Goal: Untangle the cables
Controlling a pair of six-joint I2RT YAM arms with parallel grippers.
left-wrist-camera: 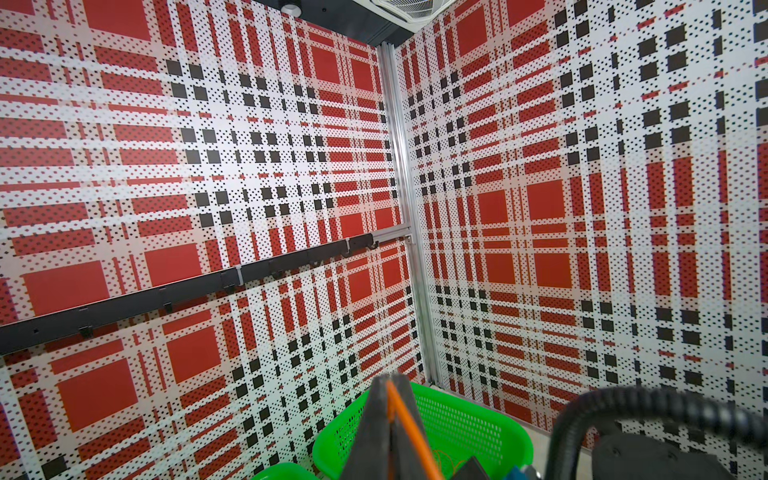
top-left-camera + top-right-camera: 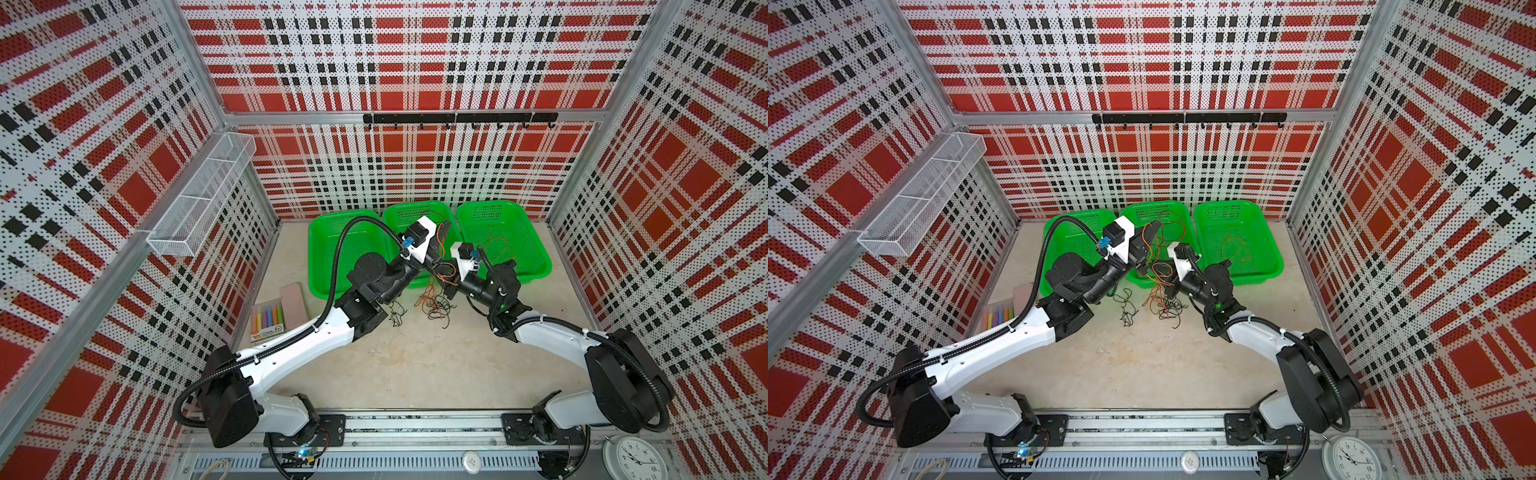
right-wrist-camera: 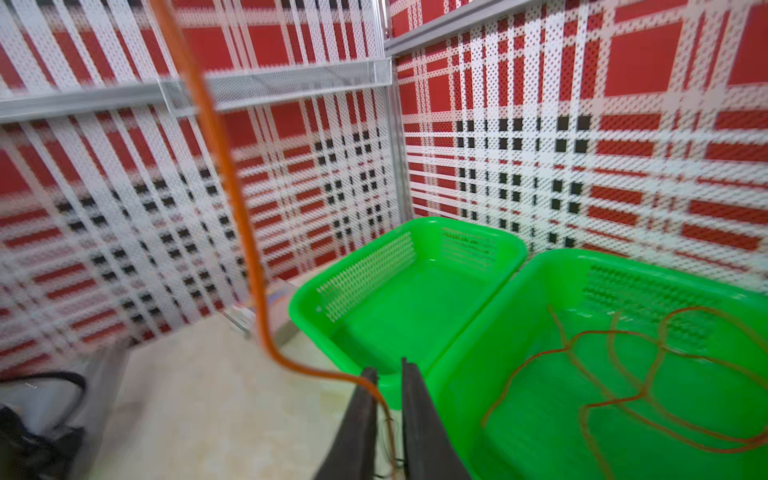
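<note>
A tangle of thin orange, red and black cables lies on the table in front of the green baskets, with strands rising to both grippers. My left gripper is raised over the middle basket and shut on an orange cable. My right gripper hangs lower, beside it. Its jaws are drawn in to a narrow slit on the same orange cable, which climbs away from them. More orange-brown cable lies looped in the middle basket and another in the right basket.
The left basket holds nothing. A chalk box and a pink case lie at the table's left edge. A mesh shelf hangs on the left wall, a hook rail on the back wall. A clock sits front right.
</note>
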